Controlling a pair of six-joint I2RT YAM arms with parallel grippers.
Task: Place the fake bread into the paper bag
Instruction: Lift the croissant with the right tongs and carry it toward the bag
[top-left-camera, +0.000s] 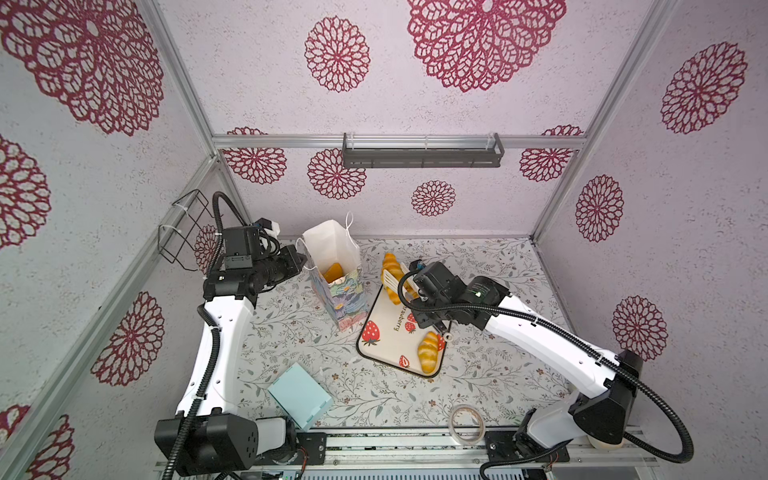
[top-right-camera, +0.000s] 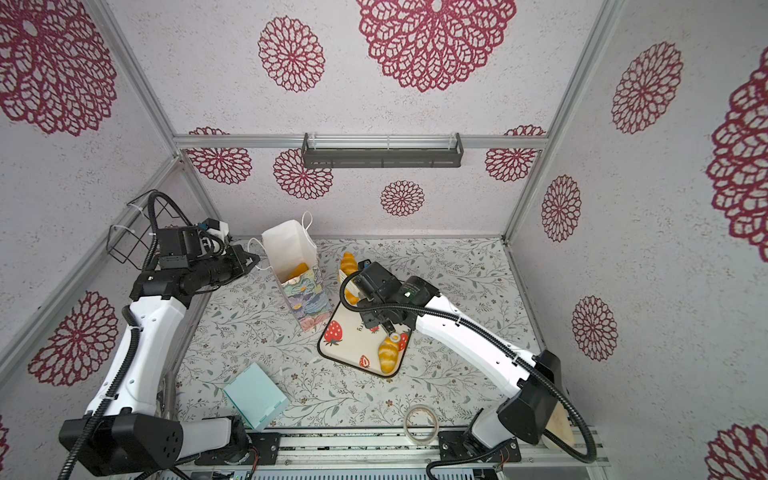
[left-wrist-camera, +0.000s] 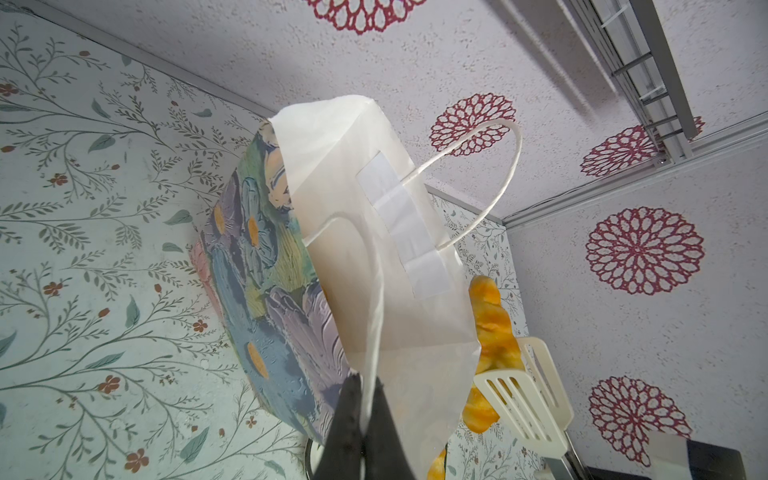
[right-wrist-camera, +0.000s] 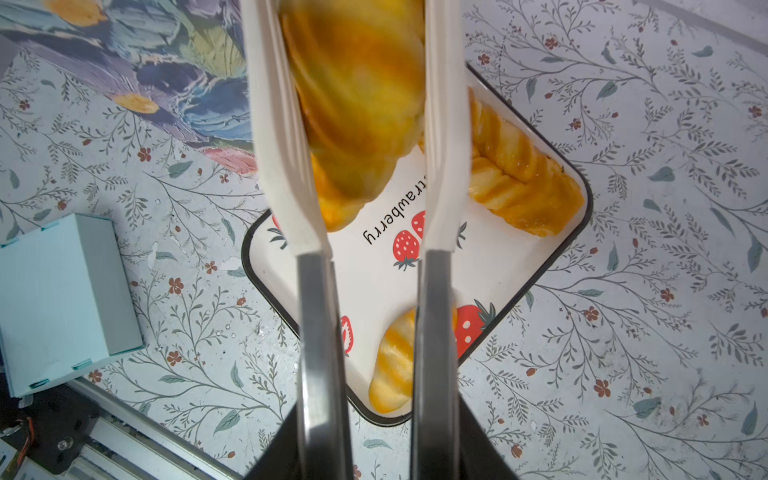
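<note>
The paper bag (top-left-camera: 347, 305) (top-right-camera: 309, 301) (left-wrist-camera: 266, 270) stands upright and open at the back left of the strawberry tray (top-left-camera: 390, 332) (top-right-camera: 353, 336). One fake bread (top-left-camera: 334, 272) (top-right-camera: 298, 270) lies inside it. My left gripper (top-left-camera: 302, 258) (left-wrist-camera: 368, 380) is shut on the bag's near cord handle (left-wrist-camera: 376, 324). My right gripper (top-left-camera: 417, 286) (right-wrist-camera: 380, 415) is shut on white tongs (top-left-camera: 395, 278) (right-wrist-camera: 282, 166). The tongs clasp a striped croissant (top-left-camera: 389, 262) (right-wrist-camera: 357, 104) above the tray, just right of the bag. A second croissant (top-left-camera: 430, 351) (right-wrist-camera: 395, 357) and a braided loaf (right-wrist-camera: 523, 183) lie on the tray.
A light blue box (top-left-camera: 299, 401) (right-wrist-camera: 62, 299) sits near the front left. A tape roll (top-left-camera: 467, 424) lies at the front edge. A wire basket (top-left-camera: 183, 232) hangs on the left wall behind my left arm, and a dark shelf (top-left-camera: 422, 156) is on the back wall.
</note>
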